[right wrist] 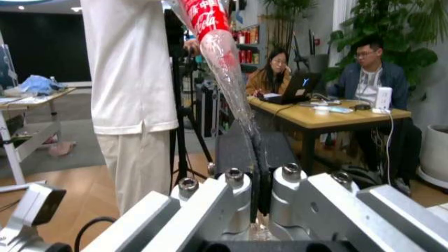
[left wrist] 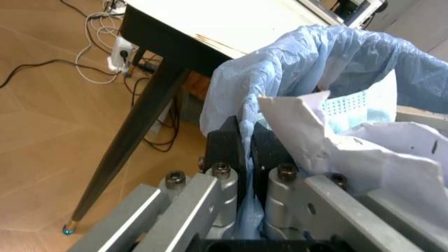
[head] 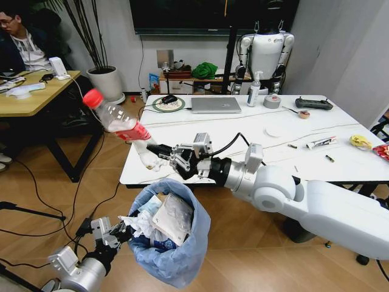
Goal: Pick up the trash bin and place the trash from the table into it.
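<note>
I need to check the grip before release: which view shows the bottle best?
The head view: the whole bottle, red cap up, is pinched at its base by the right hand above the trash bin. The right wrist view shows its flattened lower end between the fingers.

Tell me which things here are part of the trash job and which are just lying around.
Job: trash bin held by left gripper; bottle in right gripper; wrappers on the table.
Lying about: laptop, tape roll, spray bottle.
</note>
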Controlling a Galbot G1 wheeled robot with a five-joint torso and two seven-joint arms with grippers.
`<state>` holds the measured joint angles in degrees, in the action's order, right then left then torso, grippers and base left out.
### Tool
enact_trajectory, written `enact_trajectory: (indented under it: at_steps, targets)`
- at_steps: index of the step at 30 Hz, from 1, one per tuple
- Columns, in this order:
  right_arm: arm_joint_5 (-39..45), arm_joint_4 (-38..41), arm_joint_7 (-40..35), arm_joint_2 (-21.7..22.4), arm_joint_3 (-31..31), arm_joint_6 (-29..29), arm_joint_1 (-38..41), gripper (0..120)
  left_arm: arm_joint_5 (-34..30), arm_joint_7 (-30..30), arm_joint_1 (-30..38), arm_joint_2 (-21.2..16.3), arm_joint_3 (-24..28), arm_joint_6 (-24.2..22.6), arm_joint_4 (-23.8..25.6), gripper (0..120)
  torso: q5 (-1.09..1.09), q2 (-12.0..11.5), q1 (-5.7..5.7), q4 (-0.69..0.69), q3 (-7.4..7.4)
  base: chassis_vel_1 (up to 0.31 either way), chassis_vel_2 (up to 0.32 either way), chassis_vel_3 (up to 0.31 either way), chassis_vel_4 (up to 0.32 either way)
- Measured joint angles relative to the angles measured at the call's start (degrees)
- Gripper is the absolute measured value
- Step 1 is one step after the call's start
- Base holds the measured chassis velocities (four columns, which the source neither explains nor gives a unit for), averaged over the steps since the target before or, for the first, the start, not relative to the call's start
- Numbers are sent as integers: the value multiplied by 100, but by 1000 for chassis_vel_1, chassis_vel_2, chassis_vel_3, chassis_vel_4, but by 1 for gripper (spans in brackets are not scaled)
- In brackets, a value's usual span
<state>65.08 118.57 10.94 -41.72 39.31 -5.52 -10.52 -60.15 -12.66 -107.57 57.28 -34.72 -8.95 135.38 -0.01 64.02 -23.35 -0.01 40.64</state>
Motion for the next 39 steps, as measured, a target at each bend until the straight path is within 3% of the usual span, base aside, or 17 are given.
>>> enact_trajectory:
  at_steps: [26,39]
  targets:
    - [-651,-340,196,136,73,-119,-740,0,-53,-60,25,66,-13,-5,38,0,1,0,0,0,0,0,0,0,0]
    - [-908,-334,342,514,-193,-202,-1341,0,-105,-82,19,73,-36,-11,89,0,1,0,0,-1,0,0,0,0,0]
